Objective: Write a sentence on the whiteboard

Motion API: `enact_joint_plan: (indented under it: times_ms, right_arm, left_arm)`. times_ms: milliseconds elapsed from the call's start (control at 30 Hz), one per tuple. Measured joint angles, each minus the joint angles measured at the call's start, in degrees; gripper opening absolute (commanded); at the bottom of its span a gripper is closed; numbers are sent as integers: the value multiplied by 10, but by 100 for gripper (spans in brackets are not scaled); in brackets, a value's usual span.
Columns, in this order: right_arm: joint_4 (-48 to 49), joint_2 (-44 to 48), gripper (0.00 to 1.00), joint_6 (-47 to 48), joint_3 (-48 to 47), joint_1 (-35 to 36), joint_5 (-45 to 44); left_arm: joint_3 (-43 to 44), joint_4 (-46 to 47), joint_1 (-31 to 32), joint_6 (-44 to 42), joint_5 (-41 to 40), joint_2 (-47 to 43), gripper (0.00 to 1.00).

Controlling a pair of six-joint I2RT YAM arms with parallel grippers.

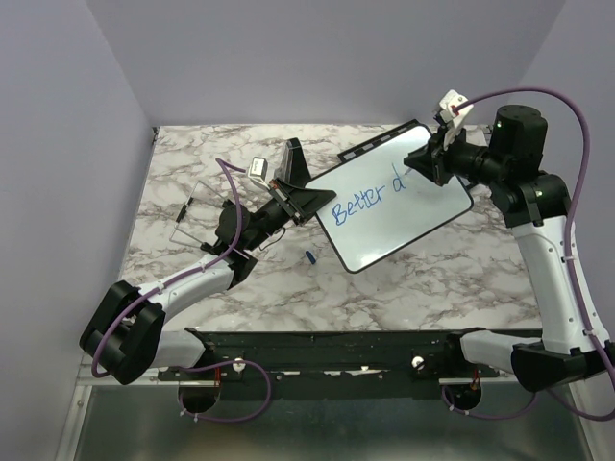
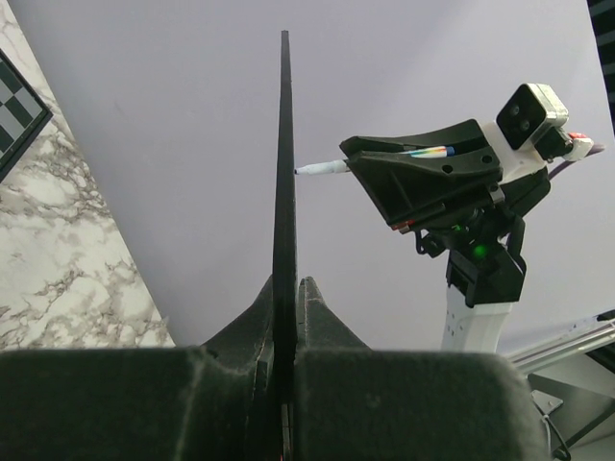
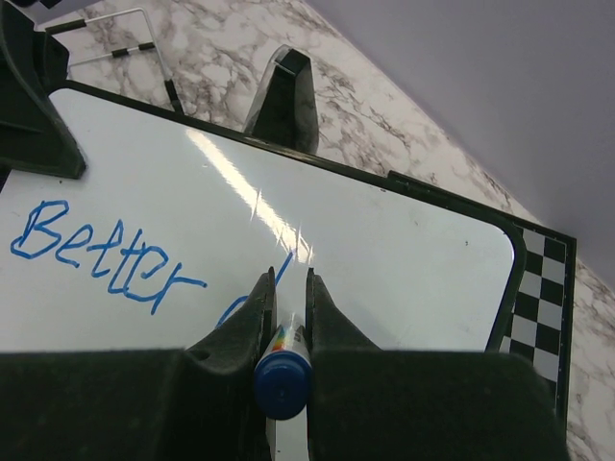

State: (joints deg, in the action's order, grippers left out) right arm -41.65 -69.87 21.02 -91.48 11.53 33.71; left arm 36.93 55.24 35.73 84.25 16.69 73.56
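Note:
The whiteboard (image 1: 413, 216) is held tilted above the table. It bears blue writing (image 1: 360, 206) reading "Better d". My left gripper (image 1: 309, 199) is shut on the board's left edge; in the left wrist view the board (image 2: 284, 173) shows edge-on between the fingers. My right gripper (image 1: 430, 161) is shut on a blue marker (image 3: 282, 370) with its tip on the board at the letter "d" (image 3: 279, 274). The right wrist view shows "Better" (image 3: 101, 254) on the board (image 3: 404, 259).
A checkered chessboard (image 1: 380, 142) lies behind the whiteboard, also in the right wrist view (image 3: 538, 307). A small blue marker cap (image 1: 310, 256) lies on the marble table. A wire stand (image 1: 197, 216) sits at the left. Purple walls enclose the table.

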Motion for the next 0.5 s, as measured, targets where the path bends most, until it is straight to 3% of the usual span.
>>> enact_joint_plan:
  times_ms: [500]
  right_arm:
    - [-2, 3, 1, 12, 19, 0, 42]
  left_arm:
    - [-3, -2, -2, 0, 0, 0, 0]
